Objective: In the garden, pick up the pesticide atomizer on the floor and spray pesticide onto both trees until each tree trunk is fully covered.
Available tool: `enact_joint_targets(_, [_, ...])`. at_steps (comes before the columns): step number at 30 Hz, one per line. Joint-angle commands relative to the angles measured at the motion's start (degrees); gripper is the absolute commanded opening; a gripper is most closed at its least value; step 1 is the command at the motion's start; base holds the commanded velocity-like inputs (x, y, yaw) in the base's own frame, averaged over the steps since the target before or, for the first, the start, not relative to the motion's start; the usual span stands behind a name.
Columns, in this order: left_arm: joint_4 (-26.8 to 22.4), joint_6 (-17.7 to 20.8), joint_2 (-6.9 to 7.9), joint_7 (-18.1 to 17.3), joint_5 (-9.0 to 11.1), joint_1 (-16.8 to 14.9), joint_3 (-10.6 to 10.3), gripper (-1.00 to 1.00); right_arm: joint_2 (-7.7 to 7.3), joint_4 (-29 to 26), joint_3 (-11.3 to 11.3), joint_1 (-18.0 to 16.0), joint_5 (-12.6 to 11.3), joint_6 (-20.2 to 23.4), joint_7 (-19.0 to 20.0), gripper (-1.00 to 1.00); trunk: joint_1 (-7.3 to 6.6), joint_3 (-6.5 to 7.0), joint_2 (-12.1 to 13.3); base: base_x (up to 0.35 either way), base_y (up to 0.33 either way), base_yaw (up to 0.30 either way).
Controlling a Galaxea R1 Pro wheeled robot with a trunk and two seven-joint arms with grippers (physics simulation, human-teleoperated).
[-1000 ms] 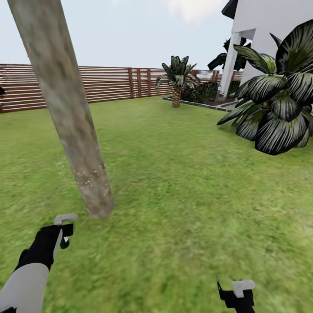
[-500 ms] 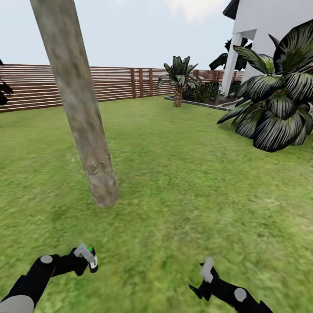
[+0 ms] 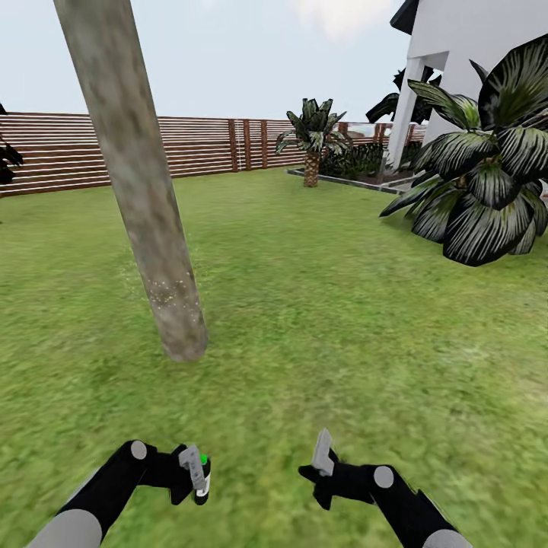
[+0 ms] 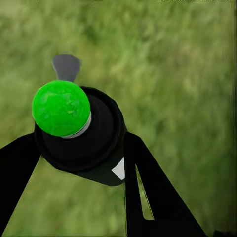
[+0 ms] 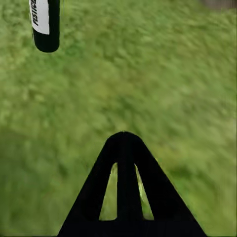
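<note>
The pesticide atomizer is a small black bottle with a white label and a green top. My left gripper is shut on it, low over the grass near me. In the left wrist view the atomizer's green top faces the camera and the black fingers grip the bottle's sides. A leaning grey-brown tree trunk rises ahead on the left, speckled pale near its base. My right gripper hangs shut and empty to the right of the bottle. The right wrist view shows the atomizer over grass.
Lawn stretches all around. A small palm stands far back by a wooden slat fence. A big dark-leaved plant and a white house close off the right side.
Both arms have swung inward: the left gripper with the atomizer dropped away from the trunk's base toward the lower middle, and the right gripper moved left. The camera shifted slightly at first.
</note>
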Motion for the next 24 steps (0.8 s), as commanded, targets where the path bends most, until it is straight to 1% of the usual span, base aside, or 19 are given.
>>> enact_joint_targets(1, [-0.07,-0.16,-0.33,-0.30,-0.51,-0.02,0.02,-1.00,0.85,-0.92,1.30,-0.02,1.16,1.04,1.00,-1.00,-0.01,-0.05,-0.02,0.000,0.000,0.000])
enact_joint_targets(2, [-0.10,-0.15,-0.89,-0.30,-0.53,-0.02,-0.19,-1.00,1.73,-2.19,2.35,-0.02,1.78,3.48,2.76,-1.00,-0.01,-0.05,-0.02,0.000,0.000,0.000])
enact_joint_targets(3, [-0.11,-0.13,-1.37,-0.30,-0.59,-0.02,-0.68,-1.00,2.23,-3.30,2.73,-0.02,1.98,4.87,3.60,-1.00,-0.01,-0.05,-0.02,0.000,0.000,0.000])
enact_joint_targets(5, [-0.14,0.14,-2.15,-0.26,-0.59,-0.02,-3.24,-1.00,2.80,-4.95,3.14,-0.02,2.10,6.00,4.34,-1.00,-0.01,-0.05,-0.02,0.000,0.000,0.000])
enact_joint_targets(6, [-0.32,0.26,-2.99,-0.23,-0.60,-0.06,-4.68,-1.00,3.23,-5.40,3.25,-0.02,2.12,6.27,4.55,-1.00,-0.01,-0.05,-0.02,0.000,0.000,0.000])
enact_joint_targets(7, [-0.44,0.29,-3.54,-0.22,-0.61,-0.09,-5.09,-1.00,3.39,-5.51,3.28,-0.02,2.13,6.33,4.60,-1.00,-0.01,-0.05,-0.02,0.000,0.000,0.000])
enact_joint_targets(9, [-0.59,0.26,-4.69,-0.15,-0.65,-0.13,-5.48,-1.00,3.57,-5.61,3.30,-0.02,2.13,6.38,4.64,-1.00,-0.01,-0.05,-0.02,0.000,0.000,0.000])
enact_joint_targets(12, [-0.70,0.24,-5.86,-0.01,-0.63,-0.13,-5.60,-1.00,3.64,-5.74,3.30,-0.02,2.14,6.40,4.62,-1.00,-0.01,-0.05,-0.02,0.000,0.000,0.000])
enact_joint_targets(16, [-0.82,0.10,-7.92,0.19,-0.96,-0.09,-5.76,-1.00,3.75,-5.83,3.30,-0.02,2.14,6.40,4.58,-1.00,-0.01,-0.05,-0.02,0.000,0.000,0.000])
enact_joint_targets(18, [-0.82,0.16,-8.72,0.22,-2.12,-0.05,-6.84,-1.00,3.87,-6.69,3.30,-0.02,2.14,6.40,4.57,-1.00,-0.01,-0.05,-0.02,0.000,0.000,0.000])
enact_joint_targets(19, [-0.82,0.22,-9.05,0.22,-2.43,-0.03,-7.80,-1.00,3.89,-7.24,3.30,-0.02,2.14,6.42,4.59,-1.00,-0.01,-0.05,-0.02,0.000,0.000,0.000])
enact_joint_targets(20, [-0.83,0.23,-9.42,0.22,-2.56,-0.03,-8.28,-1.00,3.90,-7.53,3.30,-0.02,2.14,6.44,4.59,-1.00,-0.01,-0.05,-0.02,0.000,0.000,0.000])
enact_joint_targets(24, [-0.64,0.16,-10.70,0.29,-2.64,-0.02,-8.66,-1.00,3.91,-7.72,3.30,-0.02,2.14,6.44,4.58,-1.00,-0.01,-0.05,-0.02,0.000,0.000,0.000])
